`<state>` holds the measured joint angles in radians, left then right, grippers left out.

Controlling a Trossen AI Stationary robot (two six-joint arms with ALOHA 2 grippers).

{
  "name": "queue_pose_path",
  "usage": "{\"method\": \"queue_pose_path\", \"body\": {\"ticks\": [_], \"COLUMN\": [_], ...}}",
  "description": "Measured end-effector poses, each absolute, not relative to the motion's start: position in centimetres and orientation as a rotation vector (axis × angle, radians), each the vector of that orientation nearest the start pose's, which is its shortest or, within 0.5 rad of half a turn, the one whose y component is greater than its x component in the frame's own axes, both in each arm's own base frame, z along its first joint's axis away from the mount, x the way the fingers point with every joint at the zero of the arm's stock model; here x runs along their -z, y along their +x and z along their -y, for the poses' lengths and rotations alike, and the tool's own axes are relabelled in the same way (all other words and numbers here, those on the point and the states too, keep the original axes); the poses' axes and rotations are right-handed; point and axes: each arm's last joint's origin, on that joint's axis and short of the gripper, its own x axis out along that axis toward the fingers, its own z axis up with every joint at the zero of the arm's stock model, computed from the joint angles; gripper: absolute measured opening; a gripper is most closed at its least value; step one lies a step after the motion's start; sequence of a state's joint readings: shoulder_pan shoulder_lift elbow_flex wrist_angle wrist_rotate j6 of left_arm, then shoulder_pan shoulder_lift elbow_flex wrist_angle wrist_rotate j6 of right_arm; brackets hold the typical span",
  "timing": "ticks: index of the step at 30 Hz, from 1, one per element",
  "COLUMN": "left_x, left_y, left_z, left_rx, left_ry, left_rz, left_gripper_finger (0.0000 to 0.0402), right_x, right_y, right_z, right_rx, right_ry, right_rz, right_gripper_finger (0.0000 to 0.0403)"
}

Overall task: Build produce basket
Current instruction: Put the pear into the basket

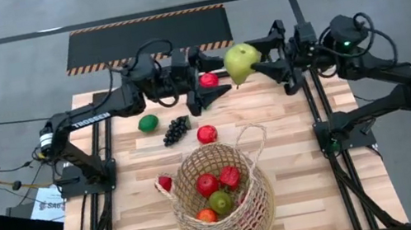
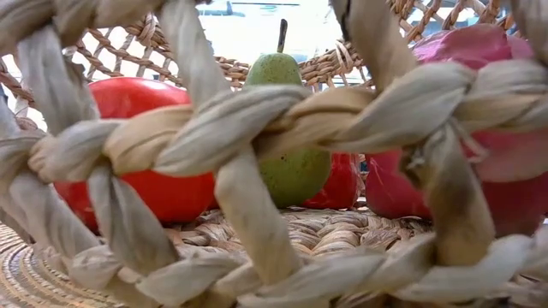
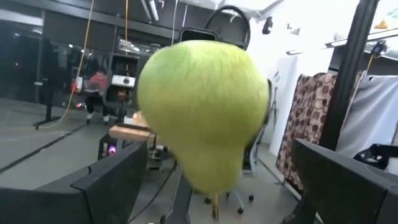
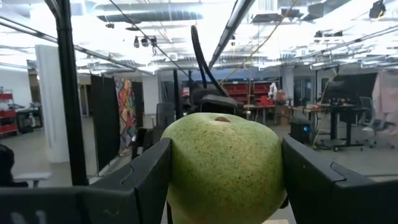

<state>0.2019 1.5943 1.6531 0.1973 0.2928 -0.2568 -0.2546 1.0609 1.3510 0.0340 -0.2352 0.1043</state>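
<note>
Left gripper (image 1: 214, 92) raised at the table's far edge, jaws spread, gripping nothing. Pear (image 1: 242, 61) sits just right of it, between the two arms, clamped in the right gripper (image 1: 257, 63), whose fingers (image 4: 149, 171) press its sides. Stem end points down. Basket (image 1: 228, 226) lies well apart, near edge.

You had both pincers meeting over the table's (image 1: 295, 150) far edge, the right pincer (image 1: 257, 62) and left pincer (image 1: 222, 87) crowding the pear (image 1: 242, 61) between them. Below them lay a lime (image 1: 148, 123), grapes (image 1: 175, 130) and an apple (image 1: 207, 134). The basket (image 1: 229, 228) blocked the near middle, its handle (image 1: 253, 136) arching up. The table's right half lay bare.
</note>
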Motion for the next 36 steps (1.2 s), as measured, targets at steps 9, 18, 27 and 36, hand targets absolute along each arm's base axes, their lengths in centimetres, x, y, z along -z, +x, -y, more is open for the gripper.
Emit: {"method": "queue_pose_path", "body": {"ticks": [9, 18, 27, 36], "left_x": [-46.2, -46.3, -46.2, -46.3], "left_y": [35.8, 35.8, 35.8, 34.4], "left_z": [-6.4, -6.4, -6.3, -4.7], "left_rx": [0.107, 0.112, 0.132, 0.127], "left_ry": [-0.200, -0.197, -0.213, -0.258], "left_rz": [0.227, 0.228, 0.217, 0.017], "left_gripper_finger": [0.0383, 0.0367, 0.0304, 0.0303], "right_x": [-48.2, -48.2, -48.1, -51.1], "right_y": [21.7, 21.9, 22.0, 16.4], "right_z": [4.9, 4.8, 4.8, 3.9], "right_rx": [-0.019, -0.036, -0.040, -0.001], "right_ry": [0.045, 0.052, 0.062, 0.005], "right_rz": [0.265, 0.272, 0.268, 0.320], "right_gripper_finger": [0.0261, 0.0262, 0.0304, 0.0341]}}
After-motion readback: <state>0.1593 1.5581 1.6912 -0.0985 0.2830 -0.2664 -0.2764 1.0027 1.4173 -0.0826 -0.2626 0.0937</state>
